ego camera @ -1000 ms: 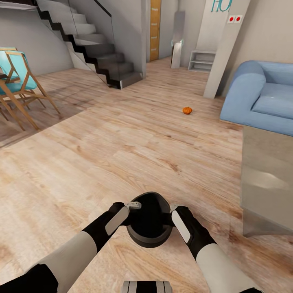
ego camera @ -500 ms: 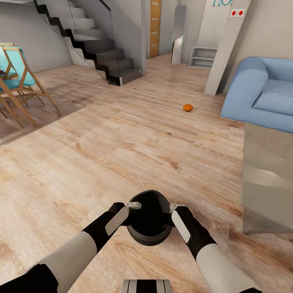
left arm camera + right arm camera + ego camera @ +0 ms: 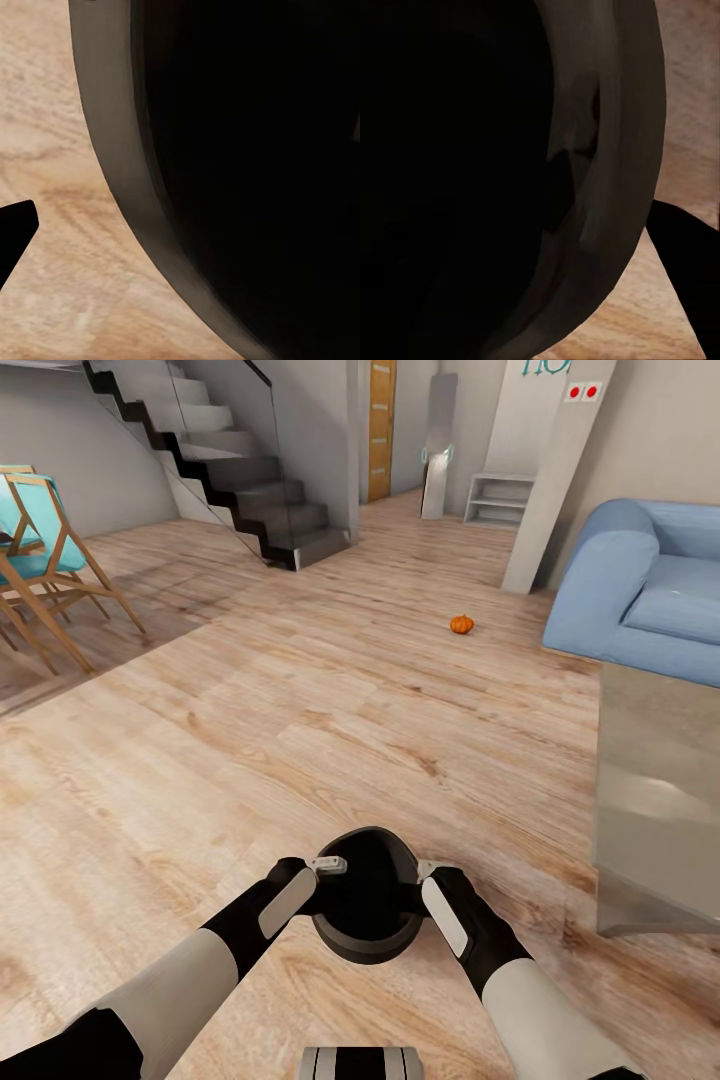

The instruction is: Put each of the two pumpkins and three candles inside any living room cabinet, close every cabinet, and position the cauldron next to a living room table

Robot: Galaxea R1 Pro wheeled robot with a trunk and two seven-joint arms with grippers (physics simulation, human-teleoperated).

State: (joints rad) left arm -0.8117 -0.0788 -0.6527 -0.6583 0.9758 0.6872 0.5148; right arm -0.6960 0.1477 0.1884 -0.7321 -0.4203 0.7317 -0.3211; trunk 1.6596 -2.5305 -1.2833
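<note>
Item: cauldron (image 3: 366,900), black, wide-mouthed, held nearest the robot just above the wooden floor (image 3: 300,740). Left pincer (image 3: 328,864) was clamped on its left rim; right pincer (image 3: 424,872) was clamped on its right rim. In the left wrist view the cauldron's grey rim (image 3: 120,187) curved over floorboards; in the right wrist view the rim (image 3: 622,187) ran beside a dark interior.

Item: desk (image 3: 660,800), grey glossy slab top, to the right of the cauldron, near but apart.

Item: pumpkin (image 3: 461,624), orange, on the floor farther off, near a blue sofa (image 3: 640,590).

Item: wooden chairs with teal seats (image 3: 40,580), far left.

Item: dark staircase (image 3: 250,490), rear.

Item: white shelf unit (image 3: 497,498), rear wall.
</note>
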